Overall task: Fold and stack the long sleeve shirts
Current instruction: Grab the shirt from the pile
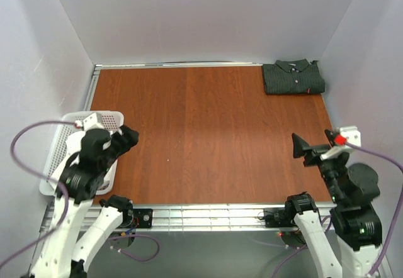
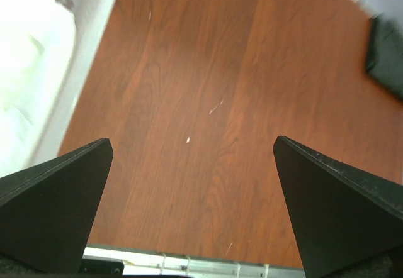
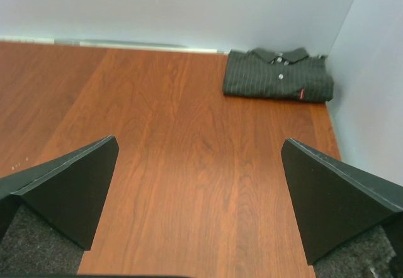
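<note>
Gaping wide and holding nothing, the left gripper (image 1: 123, 141) and right gripper (image 1: 305, 148) are hovering over the table's (image 1: 201, 133) near edge. The dark striped shirt (image 1: 294, 77) is lying folded far right. The white shirt (image 2: 28, 64) is sitting in the basket (image 2: 88, 45) near left, so about half is looking done.

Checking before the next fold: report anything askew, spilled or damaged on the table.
Nothing stands out. The dark striped shirt lies neatly folded in the far right corner; the basket sits at the left edge.
</note>
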Available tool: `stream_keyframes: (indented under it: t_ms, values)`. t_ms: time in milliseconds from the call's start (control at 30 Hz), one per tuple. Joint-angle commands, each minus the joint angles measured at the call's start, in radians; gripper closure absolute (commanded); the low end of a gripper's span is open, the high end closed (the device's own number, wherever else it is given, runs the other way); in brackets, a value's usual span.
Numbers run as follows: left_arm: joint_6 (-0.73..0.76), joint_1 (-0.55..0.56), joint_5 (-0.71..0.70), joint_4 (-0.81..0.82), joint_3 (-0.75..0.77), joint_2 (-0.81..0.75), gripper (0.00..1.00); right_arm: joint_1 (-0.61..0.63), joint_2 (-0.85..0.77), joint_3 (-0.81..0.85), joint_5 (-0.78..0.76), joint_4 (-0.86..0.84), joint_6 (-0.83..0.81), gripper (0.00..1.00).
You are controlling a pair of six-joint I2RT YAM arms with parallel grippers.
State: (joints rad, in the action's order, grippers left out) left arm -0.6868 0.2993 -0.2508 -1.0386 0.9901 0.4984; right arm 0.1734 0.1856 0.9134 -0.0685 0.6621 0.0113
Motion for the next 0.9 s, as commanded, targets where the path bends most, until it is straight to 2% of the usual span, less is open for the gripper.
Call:
stream_keyframes:
  t_ms: [0,200,300,400,467,600,667,867]
  values:
    - [-0.068,0.004,0.091,0.053,-0.028,0.201,0.02,0.024,0.142,0.067,0.01,0.033,-0.051,0.01]
    - [-0.083,-0.005,-0.056,0.141,0.031,0.493,0.02,0.031,0.222,0.085,0.061,0.03,-0.062,0.01]
    - [-0.028,-0.098,-0.093,0.161,0.091,0.627,0.02,0.034,0.236,0.088,0.134,0.031,-0.063,0.01]
    - [0.019,-0.289,-0.079,0.202,0.111,0.713,0.02,0.037,0.236,0.081,0.183,0.028,-0.05,0.01]
    - [0.036,-0.354,-0.145,0.212,0.119,0.746,0.02,0.047,0.229,0.076,0.225,0.028,-0.04,0.01]
    - [0.04,-0.573,-0.137,0.256,0.082,0.816,0.02,0.067,0.219,0.064,0.237,0.025,-0.027,0.01]
    - [0.036,-0.643,-0.125,0.29,0.039,0.841,0.02,0.077,0.209,0.05,0.254,0.024,-0.022,0.01]
    - [0.018,-0.733,-0.108,0.395,-0.079,0.942,0.02,0.104,0.192,0.038,0.276,0.028,-0.019,0.01]
